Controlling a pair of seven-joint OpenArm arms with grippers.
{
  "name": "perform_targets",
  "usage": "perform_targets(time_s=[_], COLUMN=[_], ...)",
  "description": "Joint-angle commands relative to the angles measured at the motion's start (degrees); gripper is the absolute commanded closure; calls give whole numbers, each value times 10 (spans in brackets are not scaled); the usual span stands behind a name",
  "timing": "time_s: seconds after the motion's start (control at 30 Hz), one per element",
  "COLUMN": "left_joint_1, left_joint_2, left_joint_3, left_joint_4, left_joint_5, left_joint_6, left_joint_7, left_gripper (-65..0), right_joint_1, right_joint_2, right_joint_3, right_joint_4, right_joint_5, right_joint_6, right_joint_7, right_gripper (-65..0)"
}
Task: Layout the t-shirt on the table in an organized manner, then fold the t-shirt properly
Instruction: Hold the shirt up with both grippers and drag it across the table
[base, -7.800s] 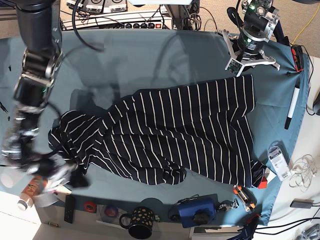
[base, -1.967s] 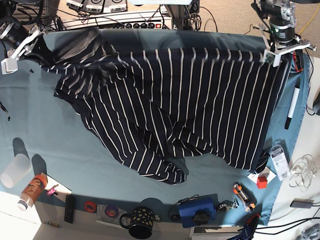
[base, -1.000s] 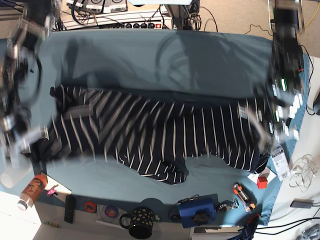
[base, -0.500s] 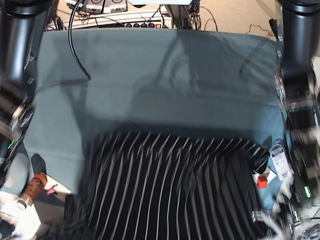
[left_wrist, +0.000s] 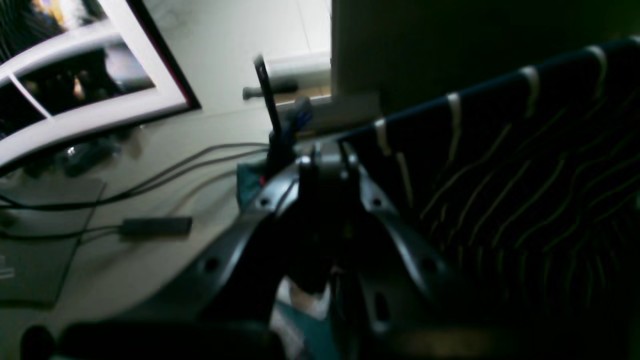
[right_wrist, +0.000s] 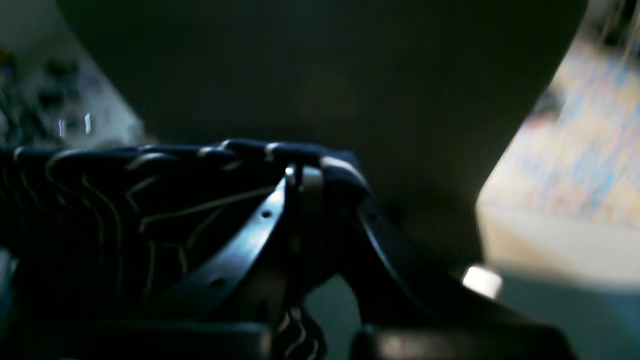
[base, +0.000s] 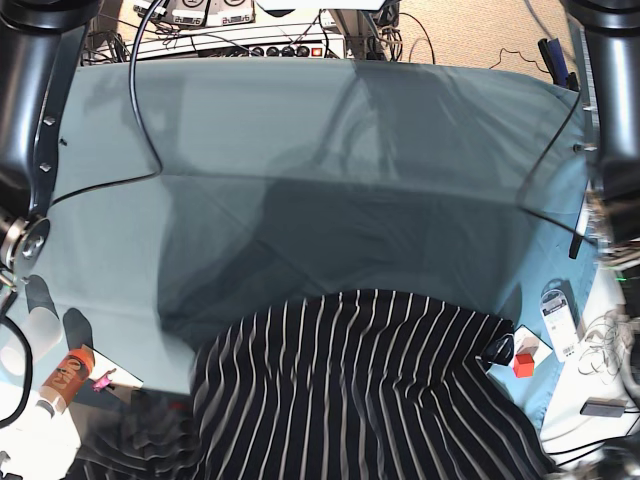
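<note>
The t-shirt (base: 360, 390), a dark garment with thin white stripes, hangs in the air over the near edge of the table (base: 300, 150), its upper part out of the base view's lower border and only its curved lower hem reaching toward the teal cloth; the far half of the table lies bare behind it, crossed by the shadow of the lifted fabric. In the left wrist view the left gripper (left_wrist: 325, 162) is clenched on a striped edge of the t-shirt (left_wrist: 500, 165), the hem running taut away from the pinch. In the right wrist view the right gripper (right_wrist: 300, 175) is likewise clamped on a bunched corner of the t-shirt (right_wrist: 125, 190), the cloth gathering in small folds just at the tips. Handling, as a judgement: the fabric appears light, thin and entirely limp, draping into soft ripples and carrying no shape of its own, so it will sag, swing and crease wherever it is unsupported. It is not fragile, but a thin pinch of knit can slip. The best holds are probably two corners of one edge, kept well apart so the cloth between them stays stretched as it is lowered onto the table.
</note>
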Motion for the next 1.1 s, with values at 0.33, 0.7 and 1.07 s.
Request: perform_targets(time_s=[0.33,0.7,1.07], left_joint_1=[87,310,537], left_joint_2=[-107,-156,-147], left_joint_3=[-4,-6,-14], left_joint_4=[20,124,269], left_joint_5=[-142,-180,-84], left_joint_6=[-10,-10,23], left_joint_7=[95,100,86], left_gripper=[0,0,0], right_joint_1=[26,-207,-545], right_joint_2=[23,44,43], right_joint_3=[3,73,261], right_joint_4=[50,195,381], right_joint_5=[151,168,294], right_joint_6=[-5,-5,33], right_joint_7=[-221,-221,-221], right_gripper=[0,0,0])
